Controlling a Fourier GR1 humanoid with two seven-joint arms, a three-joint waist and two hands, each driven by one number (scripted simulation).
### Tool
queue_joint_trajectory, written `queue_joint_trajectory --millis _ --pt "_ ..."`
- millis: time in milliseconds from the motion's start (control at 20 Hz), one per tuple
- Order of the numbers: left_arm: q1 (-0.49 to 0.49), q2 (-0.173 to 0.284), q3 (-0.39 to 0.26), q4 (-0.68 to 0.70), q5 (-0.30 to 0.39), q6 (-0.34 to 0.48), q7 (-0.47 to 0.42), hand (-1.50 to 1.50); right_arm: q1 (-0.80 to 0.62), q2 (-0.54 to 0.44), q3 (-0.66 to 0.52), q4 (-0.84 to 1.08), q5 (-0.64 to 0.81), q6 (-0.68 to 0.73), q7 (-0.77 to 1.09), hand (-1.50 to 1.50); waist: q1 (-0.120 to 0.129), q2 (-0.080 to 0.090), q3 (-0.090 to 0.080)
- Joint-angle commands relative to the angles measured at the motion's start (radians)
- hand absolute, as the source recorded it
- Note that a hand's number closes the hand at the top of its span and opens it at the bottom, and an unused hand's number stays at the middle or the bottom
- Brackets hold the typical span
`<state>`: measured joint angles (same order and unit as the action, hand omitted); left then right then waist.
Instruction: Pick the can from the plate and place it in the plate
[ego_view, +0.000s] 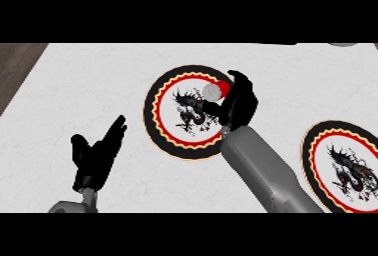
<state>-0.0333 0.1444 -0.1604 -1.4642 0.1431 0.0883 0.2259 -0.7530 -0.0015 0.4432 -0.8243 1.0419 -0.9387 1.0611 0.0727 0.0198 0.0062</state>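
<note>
Right hand (238, 102) round can (216, 90)

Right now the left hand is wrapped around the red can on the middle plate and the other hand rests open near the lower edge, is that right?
No, the head view shows the right hand around the can on the middle plate. The left hand rests open near the lower edge.

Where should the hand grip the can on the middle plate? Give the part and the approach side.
Grip the can round its side wall, coming from its right. It seems to lie on its side near the right rim of the middle plate, silver end showing, and the right hand is already curled against that side.
</note>
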Motion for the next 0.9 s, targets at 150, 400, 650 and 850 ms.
queue_joint_trajectory --millis 150,400,650,850 --pt "0.023 -0.013 -0.001 0.056 -0.011 -0.003 -0.022 0.00 -0.044 0.001 0.020 0.062 -0.335 -0.127 -0.282 -1.50 -0.010 0.001 -0.004" --pt "0.027 -0.001 0.007 0.025 0.001 -0.015 -0.005 0.00 -0.025 0.001 -0.003 -0.011 -0.410 -0.323 -0.420 -1.50 -0.013 0.000 -0.003" --pt "0.045 0.033 0.047 -0.037 0.032 -0.021 0.059 0.00 0.083 0.001 -0.025 -0.098 -0.565 -0.367 -0.584 -1.50 -0.038 -0.010 -0.003" --pt "-0.002 -0.023 0.040 0.067 -0.002 0.012 0.004 0.00 0.172 -0.037 -0.043 -0.281 -0.752 -0.217 -0.735 -1.50 -0.061 -0.011 -0.004"
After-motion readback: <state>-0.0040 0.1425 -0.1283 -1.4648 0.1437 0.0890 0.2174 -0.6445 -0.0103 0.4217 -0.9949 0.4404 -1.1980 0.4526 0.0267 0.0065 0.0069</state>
